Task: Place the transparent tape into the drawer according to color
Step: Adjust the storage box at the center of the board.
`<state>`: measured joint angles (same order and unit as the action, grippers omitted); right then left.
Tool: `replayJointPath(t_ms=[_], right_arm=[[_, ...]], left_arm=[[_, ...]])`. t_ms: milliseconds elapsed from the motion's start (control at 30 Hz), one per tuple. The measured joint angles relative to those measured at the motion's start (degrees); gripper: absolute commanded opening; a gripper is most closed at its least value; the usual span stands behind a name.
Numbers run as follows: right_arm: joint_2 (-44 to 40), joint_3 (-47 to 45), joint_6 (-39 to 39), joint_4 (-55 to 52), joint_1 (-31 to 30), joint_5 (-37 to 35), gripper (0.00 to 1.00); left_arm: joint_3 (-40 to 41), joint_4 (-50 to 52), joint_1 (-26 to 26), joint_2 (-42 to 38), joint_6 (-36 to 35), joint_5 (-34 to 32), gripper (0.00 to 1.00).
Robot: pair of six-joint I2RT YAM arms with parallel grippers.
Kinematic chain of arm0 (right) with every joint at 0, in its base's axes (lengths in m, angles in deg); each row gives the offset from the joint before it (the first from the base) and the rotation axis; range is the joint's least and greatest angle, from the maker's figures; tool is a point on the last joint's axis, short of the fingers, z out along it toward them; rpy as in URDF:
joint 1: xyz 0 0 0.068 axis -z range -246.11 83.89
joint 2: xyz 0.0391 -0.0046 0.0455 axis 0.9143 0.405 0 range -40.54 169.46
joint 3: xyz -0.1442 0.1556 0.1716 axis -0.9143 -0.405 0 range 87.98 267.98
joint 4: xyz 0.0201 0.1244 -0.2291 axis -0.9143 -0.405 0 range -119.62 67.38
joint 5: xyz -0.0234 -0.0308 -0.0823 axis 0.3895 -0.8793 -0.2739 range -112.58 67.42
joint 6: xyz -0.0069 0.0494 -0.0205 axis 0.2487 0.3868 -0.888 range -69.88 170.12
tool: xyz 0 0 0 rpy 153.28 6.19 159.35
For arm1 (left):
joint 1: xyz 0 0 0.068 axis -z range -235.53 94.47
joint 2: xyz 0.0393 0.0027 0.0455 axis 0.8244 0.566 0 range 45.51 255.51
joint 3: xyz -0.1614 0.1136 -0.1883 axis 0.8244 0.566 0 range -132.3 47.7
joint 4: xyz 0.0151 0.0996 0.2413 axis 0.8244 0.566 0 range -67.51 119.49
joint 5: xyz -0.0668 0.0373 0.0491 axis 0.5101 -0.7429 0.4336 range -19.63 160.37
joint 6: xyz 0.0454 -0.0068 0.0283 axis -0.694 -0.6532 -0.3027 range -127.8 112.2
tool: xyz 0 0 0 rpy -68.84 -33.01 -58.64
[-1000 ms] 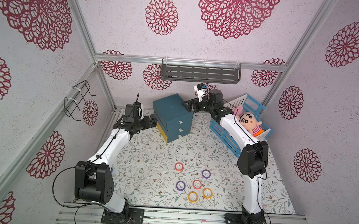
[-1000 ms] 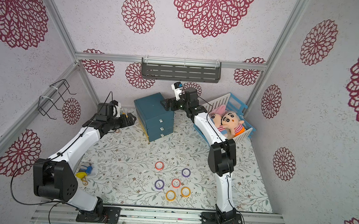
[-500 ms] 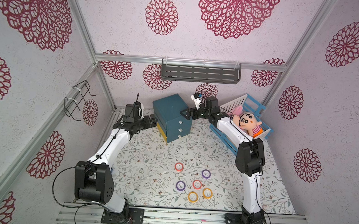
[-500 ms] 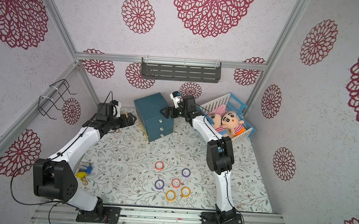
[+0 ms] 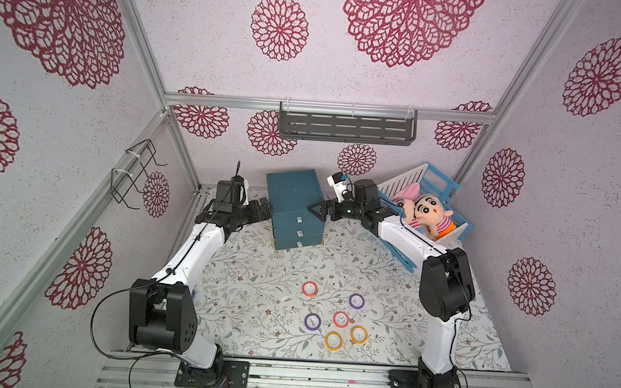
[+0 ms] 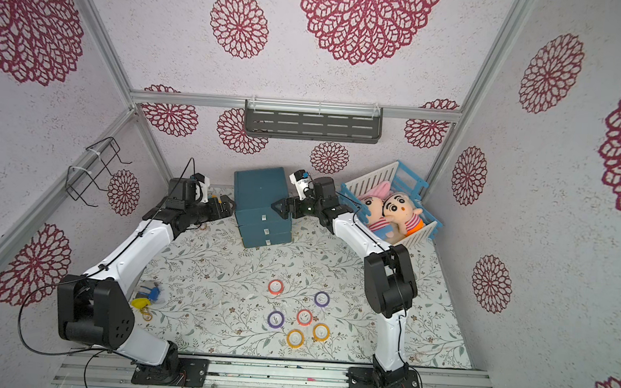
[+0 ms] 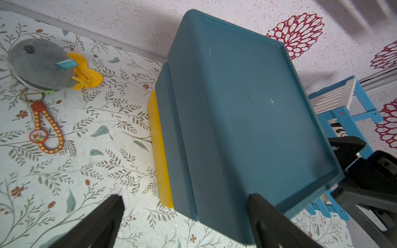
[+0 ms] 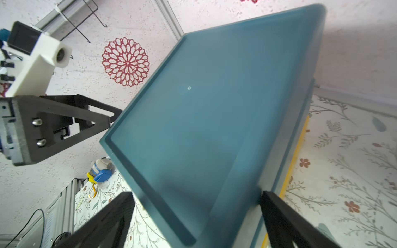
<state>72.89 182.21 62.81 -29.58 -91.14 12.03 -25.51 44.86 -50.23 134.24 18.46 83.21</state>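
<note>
Several small tape rolls lie on the floral mat near the front: two red [image 5: 310, 289] [image 5: 341, 319], two purple [image 5: 356, 301] [image 5: 312, 321], two yellow-orange [image 5: 358, 334] [image 5: 333, 341]. The teal drawer cabinet [image 5: 293, 201] stands at the back, its three drawer fronts shut flush. My left gripper [image 5: 265, 208] is open at the cabinet's left side. In the left wrist view its fingers [image 7: 117, 206] straddle a cabinet [image 7: 247, 107] corner. My right gripper [image 5: 317, 213] is open at the cabinet's right side and straddles the opposite corner [image 8: 197, 194]. Neither holds anything.
A blue and white basket [image 5: 439, 180] with two plush dolls [image 5: 431, 215] sits at the back right, close behind my right arm. A grey plush keychain [image 7: 38, 64] lies left of the cabinet. Another small keychain toy [image 6: 145, 295] lies by my left arm's base. A grey shelf [image 5: 346, 125] hangs on the back wall.
My right gripper has come down and toward the front from above the cabinet's back right to its right side. My left arm has stayed in place. The tape rolls have not moved.
</note>
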Motion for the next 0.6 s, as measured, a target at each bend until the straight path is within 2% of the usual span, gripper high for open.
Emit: replayJointPath(t_ms=[200,600], right_arm=[[-3.82,-4.48,-0.09,0.39,-0.48,-2.47,0.99],[-27.56,-16.81,-1.68,0.35,1.57,-7.5,0.99]], left_arm=[[0.0,-1.2,0.07,0.83,0.26,2.6,0.97],[-2.58,-4.11,3.17,6.25,-0.02,9.44,0.98]])
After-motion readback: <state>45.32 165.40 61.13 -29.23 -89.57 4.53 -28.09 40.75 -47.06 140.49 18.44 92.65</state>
